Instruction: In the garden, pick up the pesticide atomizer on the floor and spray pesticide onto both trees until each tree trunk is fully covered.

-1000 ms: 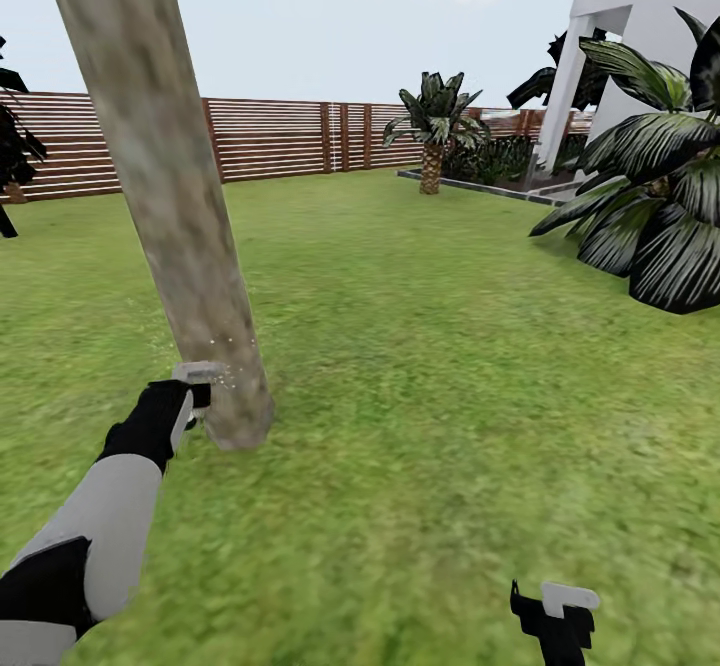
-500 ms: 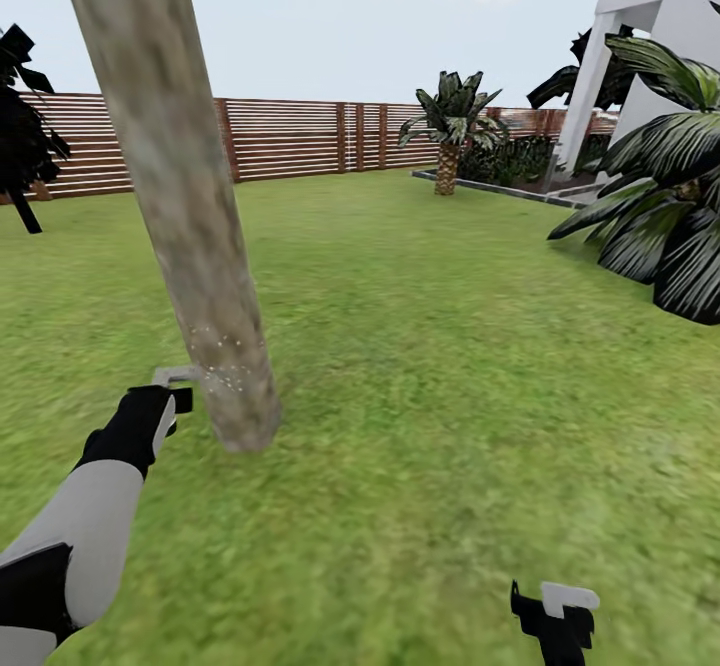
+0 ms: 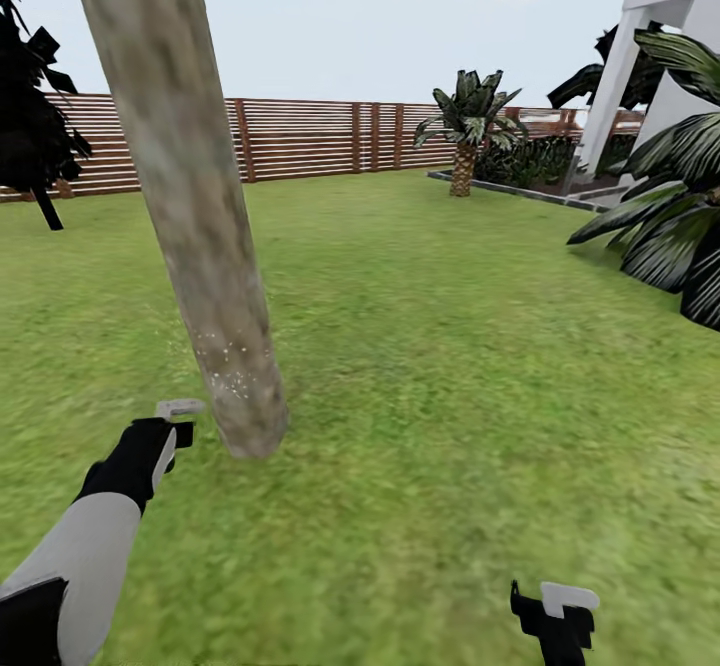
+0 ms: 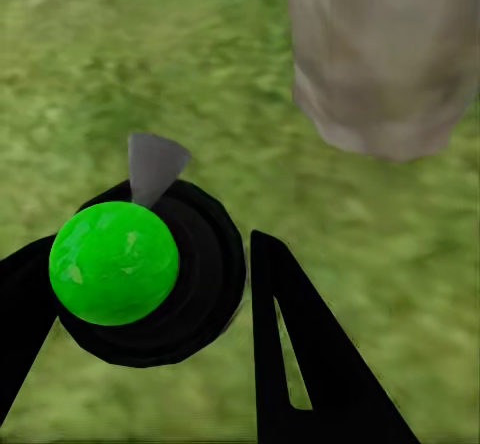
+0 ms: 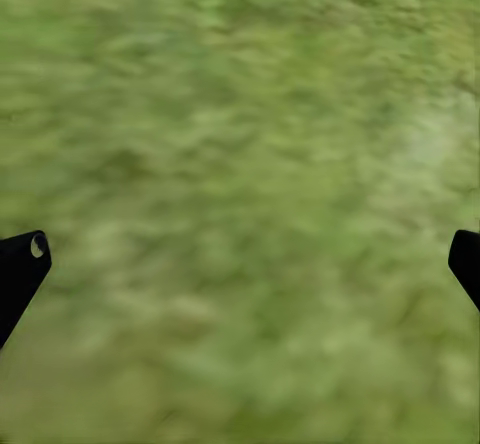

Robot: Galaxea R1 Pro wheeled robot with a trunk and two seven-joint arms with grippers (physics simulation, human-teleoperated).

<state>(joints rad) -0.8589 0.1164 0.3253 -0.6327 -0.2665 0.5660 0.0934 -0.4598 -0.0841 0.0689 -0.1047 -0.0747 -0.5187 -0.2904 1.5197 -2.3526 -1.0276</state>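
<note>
Head view: left pincer (image 3: 172,438) grips atomizer (image 3: 180,409) beside tree trunk (image 3: 190,216).

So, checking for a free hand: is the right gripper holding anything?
No: the right gripper has its fingers spread wide over bare grass.

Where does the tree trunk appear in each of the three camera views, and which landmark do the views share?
Head view: the tree trunk leans from the top left down to the grass, just ahead of the left gripper.
Left wrist view: its base sits in the upper right corner, beyond the atomizer.
Right wrist view: it is not in this picture.
Shared landmark: the grass.
</note>
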